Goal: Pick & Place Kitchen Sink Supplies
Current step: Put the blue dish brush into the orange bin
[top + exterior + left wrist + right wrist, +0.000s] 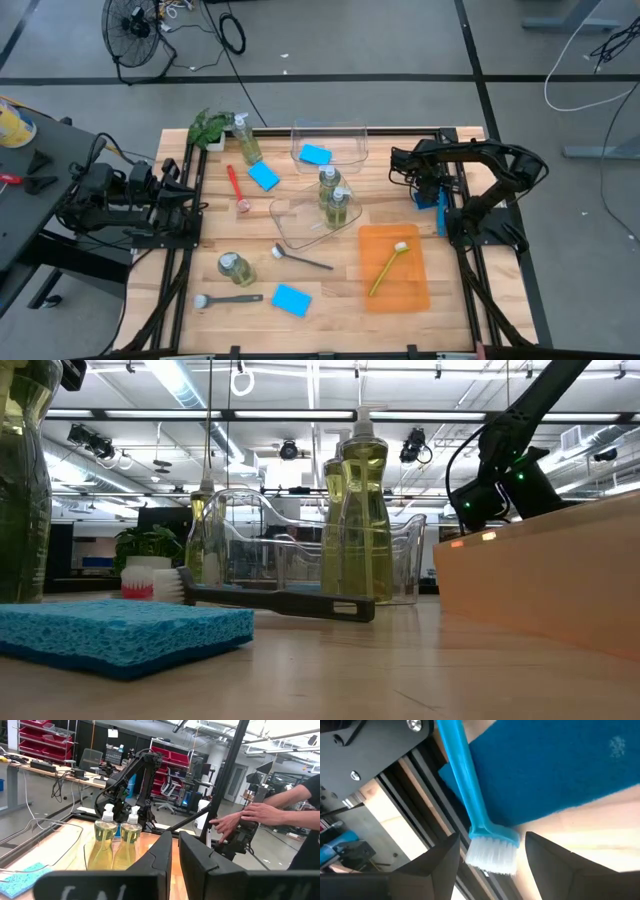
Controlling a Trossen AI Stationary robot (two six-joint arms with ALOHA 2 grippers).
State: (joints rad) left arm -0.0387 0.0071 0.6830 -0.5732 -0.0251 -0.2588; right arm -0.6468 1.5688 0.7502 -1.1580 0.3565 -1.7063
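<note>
While my left gripper (175, 855) waits w/ jaws together at the table's 9 o'clock edge, my right gripper (492, 855), jaws apart, hovers over the blue brush (470, 795) & blue sponge (560, 765) at 3 o'clock.

Table (330, 300) is pale wood planks with black rails down both sides. The tray (395, 290) is flat orange, with a yellow-green brush (386, 268) on it. There are 4 bright blue sponges: 1 in the far bin (315, 154), 1 by the red brush (264, 177), 1 near the front edge (291, 299), 1 by the right rail (560, 765) under a light blue brush (465, 775) with white bristles. The red brush (234, 184) has a pale head. 2 dark grey brushes (305, 260) (232, 298) have white heads. Bottles (334, 198) are clear with yellow-green liquid and white pumps. Both bins (329, 132) are see-through. Plant (210, 126) is leafy green. Arms are black.
</note>
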